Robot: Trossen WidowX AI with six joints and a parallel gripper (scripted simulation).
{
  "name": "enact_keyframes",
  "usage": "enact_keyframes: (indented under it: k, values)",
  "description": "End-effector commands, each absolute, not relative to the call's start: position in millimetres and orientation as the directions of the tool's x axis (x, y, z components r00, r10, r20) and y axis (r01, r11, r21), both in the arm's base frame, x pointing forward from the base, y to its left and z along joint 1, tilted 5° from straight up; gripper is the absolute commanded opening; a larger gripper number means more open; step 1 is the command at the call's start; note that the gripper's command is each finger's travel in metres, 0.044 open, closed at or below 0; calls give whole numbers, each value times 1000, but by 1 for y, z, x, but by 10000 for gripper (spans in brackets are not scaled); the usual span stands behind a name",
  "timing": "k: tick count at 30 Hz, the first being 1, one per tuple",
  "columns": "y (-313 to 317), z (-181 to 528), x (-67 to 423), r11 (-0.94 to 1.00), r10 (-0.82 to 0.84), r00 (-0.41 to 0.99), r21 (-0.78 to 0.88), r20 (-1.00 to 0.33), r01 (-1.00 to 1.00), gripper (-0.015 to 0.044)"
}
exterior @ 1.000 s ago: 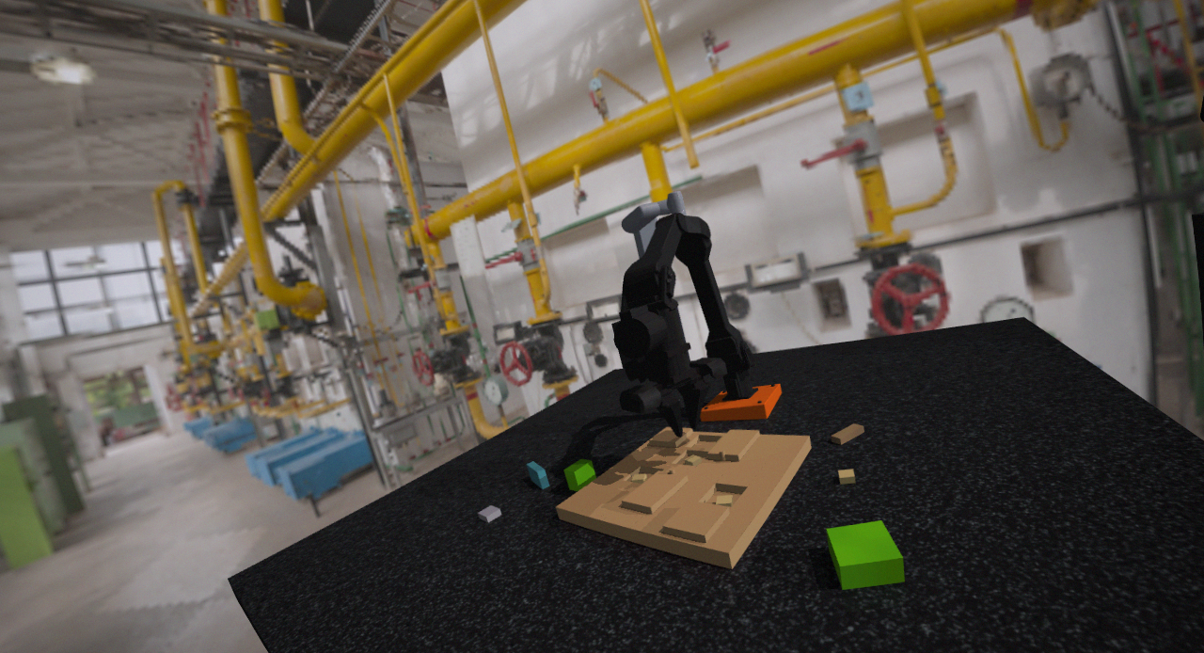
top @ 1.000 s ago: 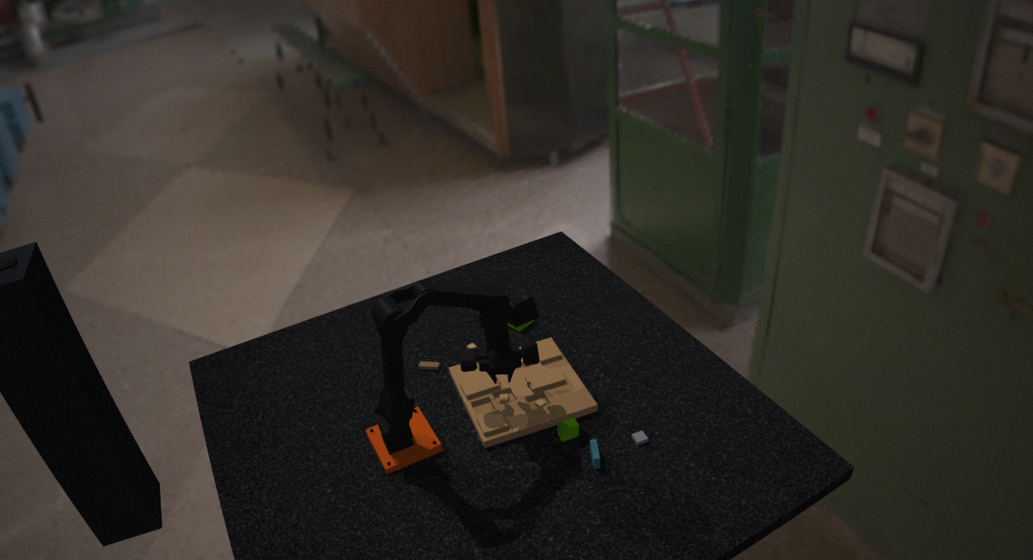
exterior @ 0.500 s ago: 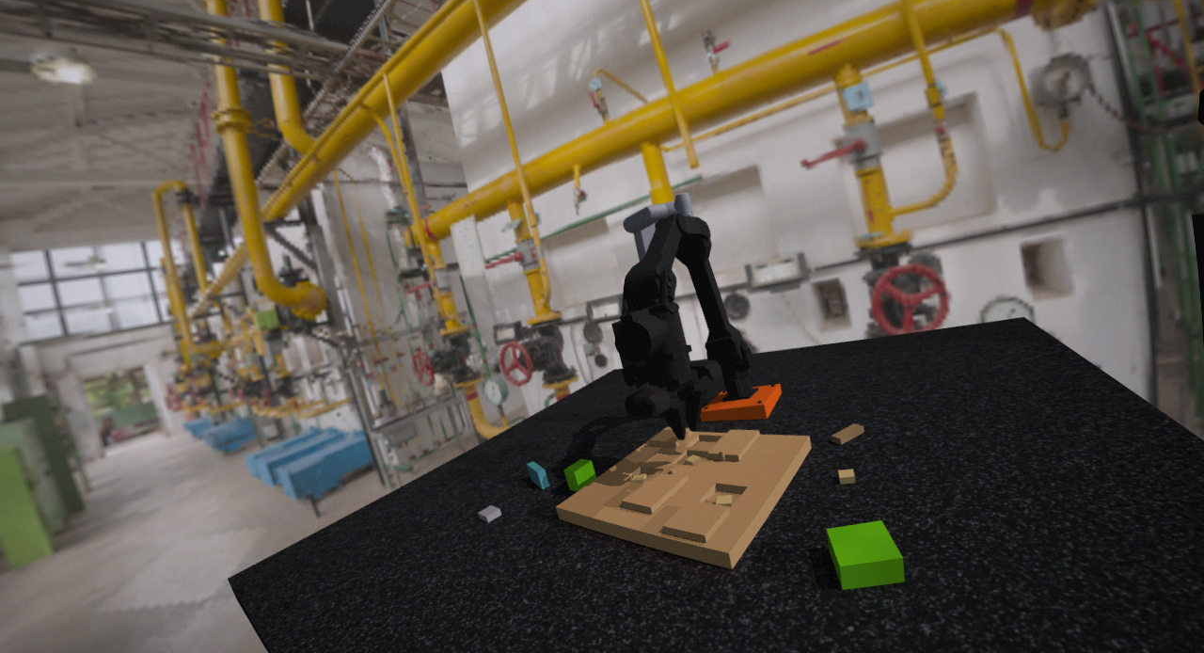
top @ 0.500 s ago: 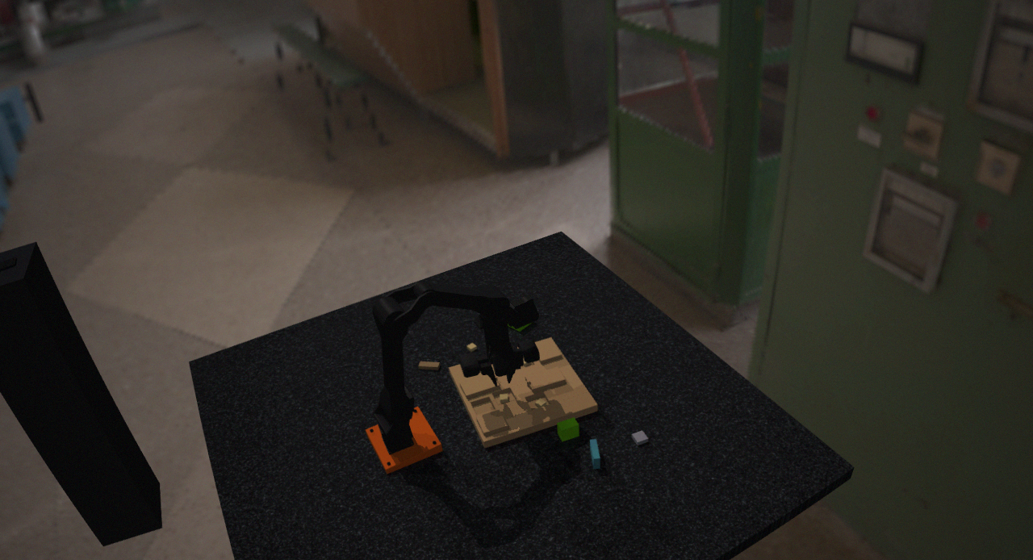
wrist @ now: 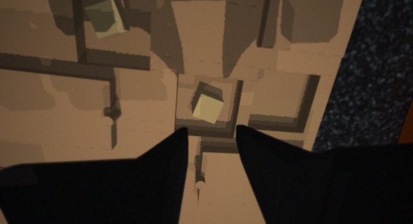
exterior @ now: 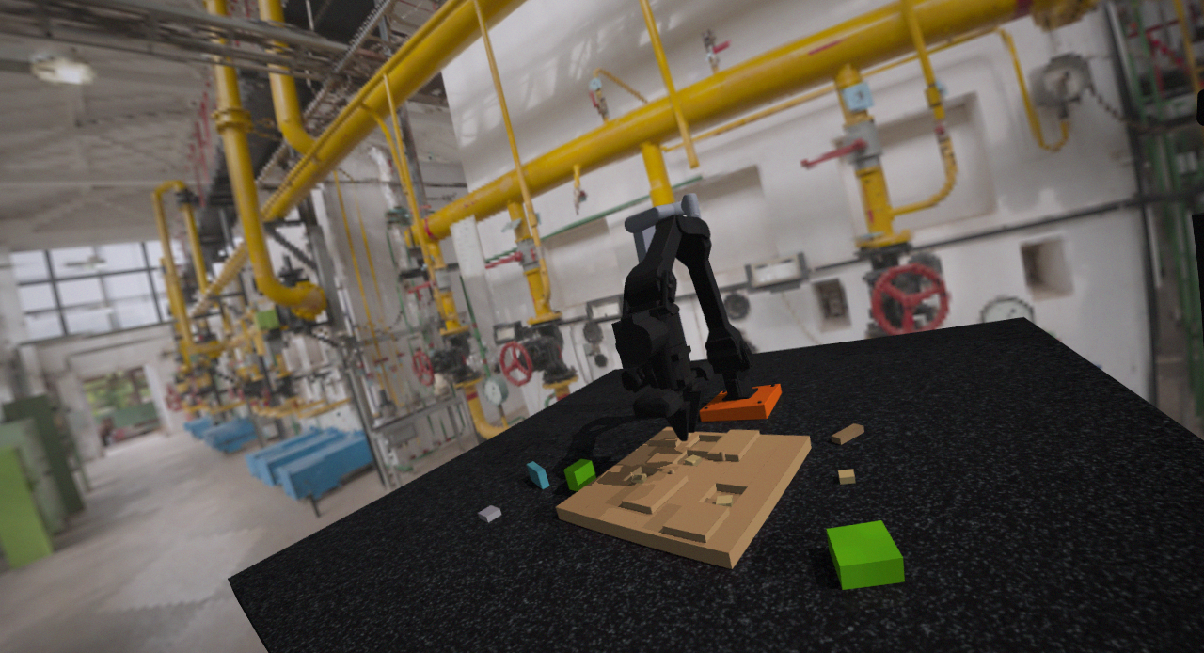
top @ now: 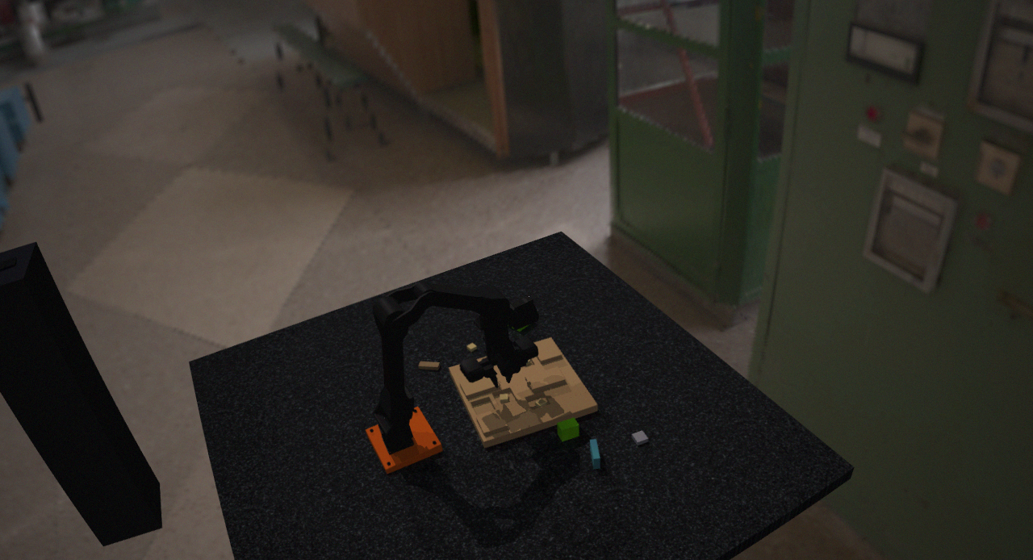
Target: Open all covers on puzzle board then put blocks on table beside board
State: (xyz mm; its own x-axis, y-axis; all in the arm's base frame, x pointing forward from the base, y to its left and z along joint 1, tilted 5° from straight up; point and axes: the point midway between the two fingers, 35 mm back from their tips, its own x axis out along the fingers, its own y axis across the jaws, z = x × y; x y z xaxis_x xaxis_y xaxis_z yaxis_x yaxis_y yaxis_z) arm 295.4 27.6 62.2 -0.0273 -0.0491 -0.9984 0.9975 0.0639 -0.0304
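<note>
The tan puzzle board (top: 498,432) (exterior: 762,498) (wrist: 145,137) lies on the black table. My gripper (top: 498,374) (exterior: 680,430) (wrist: 211,133) hangs low over the board, fingers partly apart with nothing between them. In the wrist view a pale yellow block (wrist: 208,108) sits tilted in an uncovered square well just ahead of the fingertips. The well's cover (wrist: 198,33) lies on the near side of it. A second pale block (wrist: 104,19) sits in another open well at the upper left. A well (wrist: 277,101) to the right looks empty.
On the table beside the board lie a small green cube (top: 568,428) (exterior: 578,474), a blue block (top: 594,453) (exterior: 537,474), a grey block (top: 640,436) (exterior: 489,513), a tan bar (top: 428,365) (exterior: 847,434), a tan cube (top: 471,346) (exterior: 846,475) and a large green block (exterior: 864,554). The orange arm base (top: 404,449) (exterior: 740,403) stands close by.
</note>
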Motion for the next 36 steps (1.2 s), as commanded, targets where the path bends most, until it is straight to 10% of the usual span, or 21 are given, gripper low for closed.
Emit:
enact_keyframes:
  k: [1, 36]
  values:
    - [27, 61, 295, 96, -53, -28, -33, -998, 995, 144]
    - [26, 48, 295, -351, -53, -28, -8, -998, 937, 144]
